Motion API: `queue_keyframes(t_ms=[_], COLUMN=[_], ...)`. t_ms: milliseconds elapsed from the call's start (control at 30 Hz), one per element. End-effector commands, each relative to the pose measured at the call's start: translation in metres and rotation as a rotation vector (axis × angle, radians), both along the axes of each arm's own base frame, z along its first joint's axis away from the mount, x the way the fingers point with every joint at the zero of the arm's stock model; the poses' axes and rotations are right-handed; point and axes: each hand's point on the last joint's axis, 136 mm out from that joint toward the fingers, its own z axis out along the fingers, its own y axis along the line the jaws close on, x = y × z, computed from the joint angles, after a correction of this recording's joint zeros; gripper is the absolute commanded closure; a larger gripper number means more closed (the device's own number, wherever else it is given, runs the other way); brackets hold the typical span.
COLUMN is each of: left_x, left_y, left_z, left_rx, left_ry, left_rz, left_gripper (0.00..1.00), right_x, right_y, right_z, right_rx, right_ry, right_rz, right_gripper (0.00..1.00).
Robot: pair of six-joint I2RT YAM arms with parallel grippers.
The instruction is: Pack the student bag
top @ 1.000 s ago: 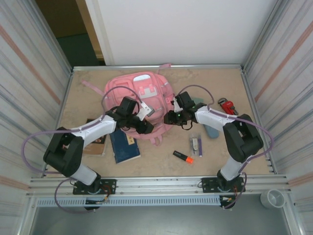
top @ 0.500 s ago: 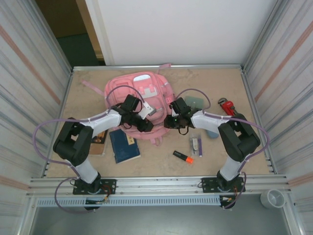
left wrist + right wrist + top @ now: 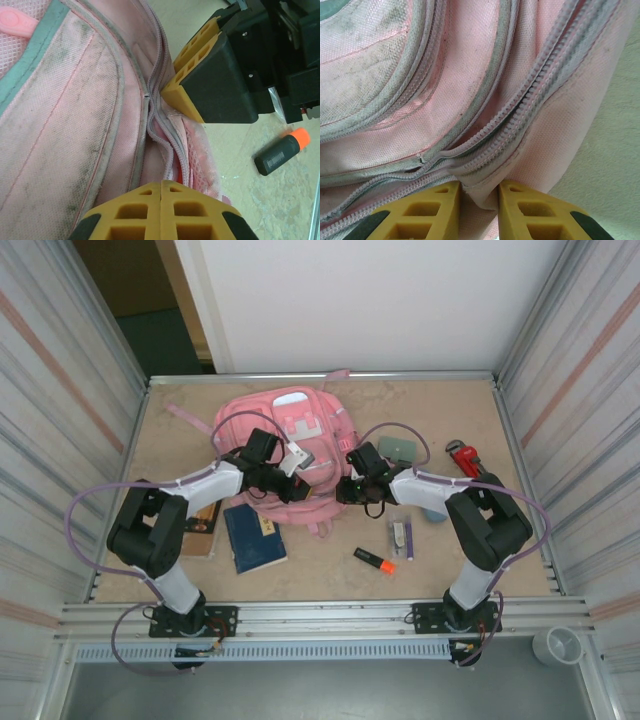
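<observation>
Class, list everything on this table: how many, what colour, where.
Pink fabric backpack: one, pink, far centre.
Blue rectangular book: one, blue, just nearer than backpack.
Brown book: one, brown, left of blue book.
Black marker with orange cap: one, black and orange, near right.
Clear pen packet: one, clear, beside marker.
Red pipe wrench: one, red, far right.
Left gripper: one, black, yellow pads, shut at backpack zip.
Right gripper: one, same colours, pinching backpack fabric.

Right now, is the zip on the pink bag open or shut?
Partly open. In the left wrist view the zip of the bag splits into two rows with a gap; higher up they join.
</observation>
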Motion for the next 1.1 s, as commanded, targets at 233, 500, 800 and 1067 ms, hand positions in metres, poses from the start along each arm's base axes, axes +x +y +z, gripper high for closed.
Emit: queue_keyframes(t_ms=[233,500,800,1067], left_x=[-0.011,-0.003,0.015,0.044], left_y=[-0.004,-0.004,-0.005,0.011], left_z=[-0.011,-0.011,0.039,0.117], left_rx=[0.037,0.021,-0.142,-0.179], left_ry=[0.011,0.029,-0.061,-0.319], left_rz=[-0.082,-0.057,0.043,0.228], left_gripper=[0.81,0.88,1.00,1.00], right_x=[-0.020,-0.021,-0.015,-0.002], right_y=[-0.027,-0.027,-0.033,-0.027], right_z=[-0.020,-0.019,-0.011,0.022], right_rx=[-0.130,-0.135,-0.183,-0.165], right_ry=[0.062,0.059,0.023,-0.075], right_rz=[-0.001,0.003,0.024,0.107], right_gripper=[0.75,0.75,0.72,0.67])
